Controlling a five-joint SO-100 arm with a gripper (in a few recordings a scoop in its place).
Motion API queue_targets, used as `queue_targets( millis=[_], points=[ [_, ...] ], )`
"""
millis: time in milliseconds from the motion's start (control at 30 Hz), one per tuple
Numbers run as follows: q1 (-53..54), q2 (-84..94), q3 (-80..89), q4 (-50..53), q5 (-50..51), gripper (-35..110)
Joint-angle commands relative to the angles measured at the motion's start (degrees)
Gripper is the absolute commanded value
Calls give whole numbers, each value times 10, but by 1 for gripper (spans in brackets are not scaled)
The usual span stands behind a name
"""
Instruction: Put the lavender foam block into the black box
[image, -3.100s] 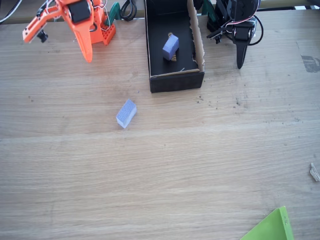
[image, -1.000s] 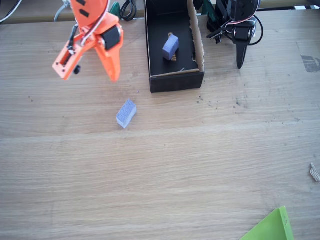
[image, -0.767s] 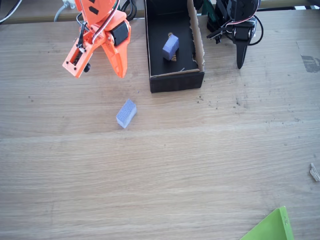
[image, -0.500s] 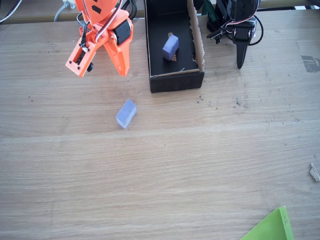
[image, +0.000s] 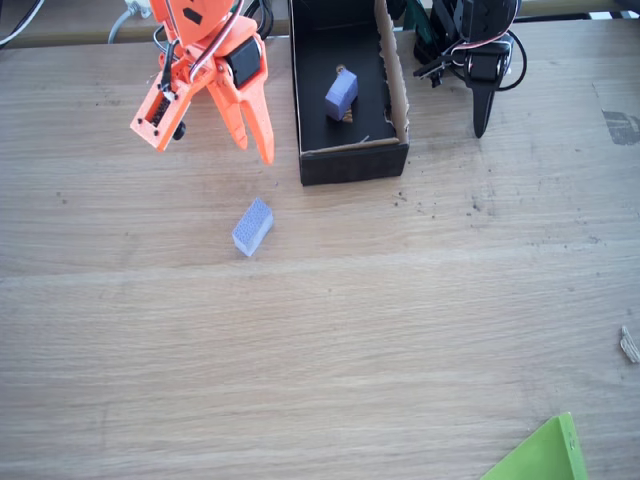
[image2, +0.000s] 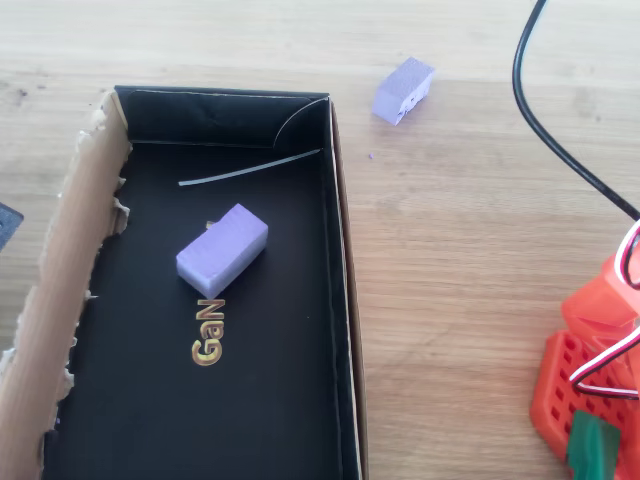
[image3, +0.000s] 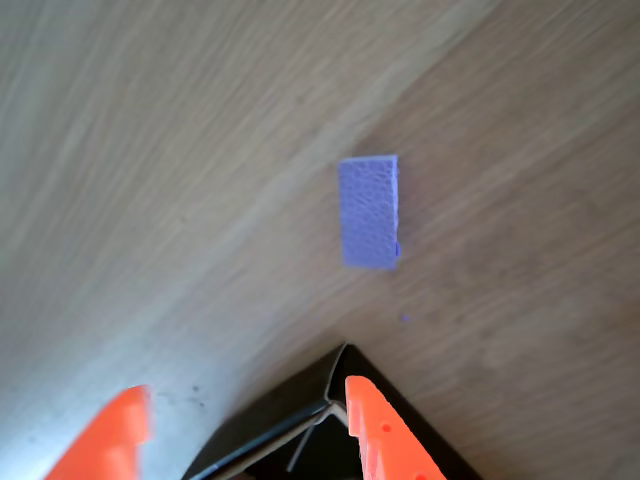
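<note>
The orange gripper (image: 212, 145) hangs over the wooden table (image: 400, 330) with its two fingers spread wide apart. Nothing is between them. In the overhead view one finger (image: 258, 125) is long and pointed, and the other finger (image: 155, 120) is pointed too. Both point down toward the bottom of the picture. In the fixed view the gripper (image3: 240, 435) shows its two orange tips at the bottom edge, with a corner of the black box between them.

The lavender foam block (image: 252, 226) lies flat on the table, just below the fingers in the overhead view and not touching it. Its dotted top face looks paler than its sides. In the fixed view the lavender foam block (image3: 369, 211) sits above the fingertips, well clear of them. In the overhead view the lavender foam block (image2: 403, 90) lies on the wood near the lower left corner of the box, outside it.

The black box (image: 350, 165) is right beside the gripper, on its right in the overhead view. It is open on top. One long wall is raw brown cardboard with a torn edge (image2: 70, 290). The black box (image2: 342, 300) has a black floor with gold letters on it. A corner of the black box (image3: 330, 385) shows close to one fingertip in the fixed view.

Inside the box lies another lavender block (image2: 222, 251), near the middle of the floor.

A black cable (image2: 560, 130) curves over the table. A green sheet (image: 540, 455) pokes in at the bottom corner, far from the gripper.
</note>
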Motion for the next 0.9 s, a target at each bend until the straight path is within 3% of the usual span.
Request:
queue_targets(
  millis=[0, 267, 867],
  points=[
    [15, 47, -1, 17, 17, 30],
    [21, 58, 49, 19, 41, 31],
    [19, 8, 162, -120, 11, 33]
  ],
)
